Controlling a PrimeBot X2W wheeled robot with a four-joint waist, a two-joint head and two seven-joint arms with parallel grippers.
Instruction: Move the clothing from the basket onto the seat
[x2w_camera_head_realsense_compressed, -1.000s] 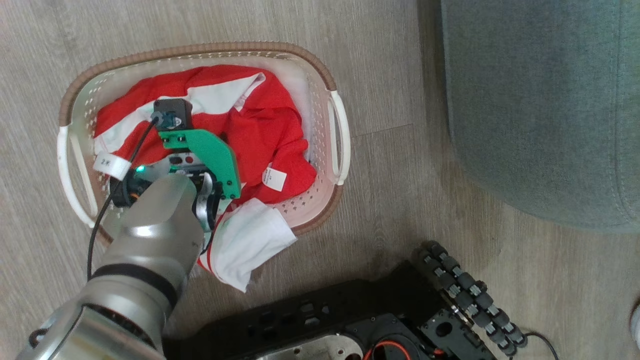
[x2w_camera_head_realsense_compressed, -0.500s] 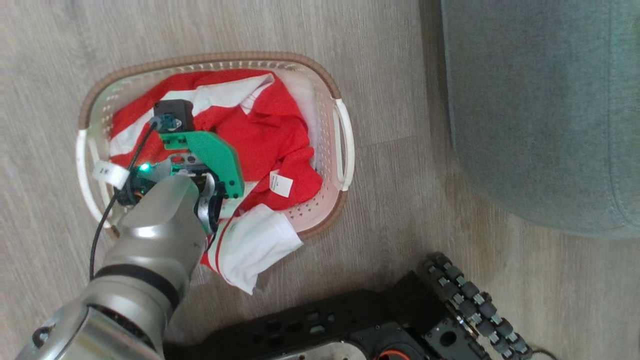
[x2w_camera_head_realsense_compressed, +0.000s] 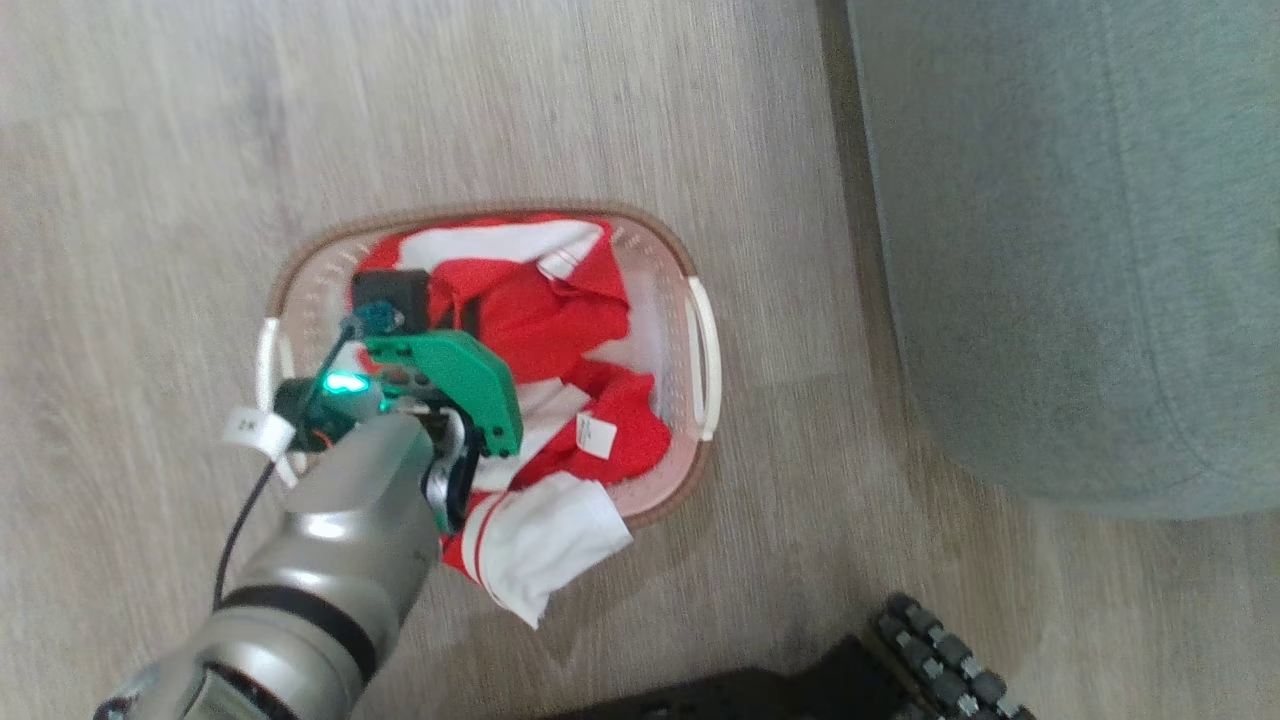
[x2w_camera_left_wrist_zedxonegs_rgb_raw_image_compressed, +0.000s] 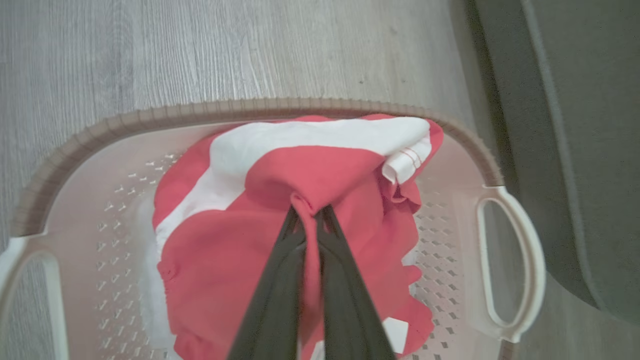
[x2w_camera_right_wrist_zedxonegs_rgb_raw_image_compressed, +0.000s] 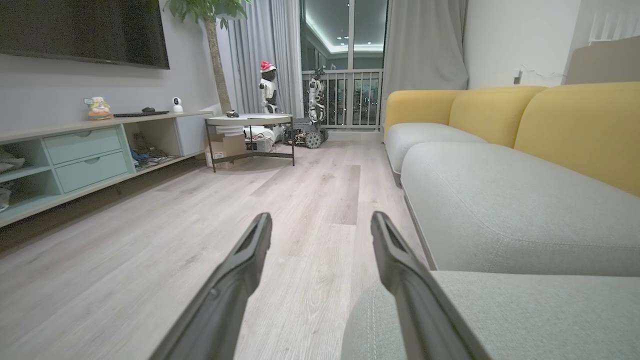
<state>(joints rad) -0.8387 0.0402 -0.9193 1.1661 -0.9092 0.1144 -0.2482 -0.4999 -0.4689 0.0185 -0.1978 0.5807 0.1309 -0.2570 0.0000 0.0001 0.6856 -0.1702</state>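
The left claw (x2w_camera_left_wrist_zedxonegs_rgb_raw_image_compressed: 309, 212) is pressed together, pinching a raised fold of the red and white clothing (x2w_camera_left_wrist_zedxonegs_rgb_raw_image_compressed: 225, 250). The clothing lies heaped in the basket (x2w_camera_left_wrist_zedxonegs_rgb_raw_image_compressed: 150, 116) on the wooden floor (x2w_camera_head_realsense_compressed: 150, 250), and part of it spills over the basket's near rim. The grey seat (x2w_camera_head_realsense_compressed: 1050, 250) stands to the basket's right, apart from it. The right claw (x2w_camera_right_wrist_zedxonegs_rgb_raw_image_compressed: 320, 222) is spread and holds nothing, above the floor beside the seat.
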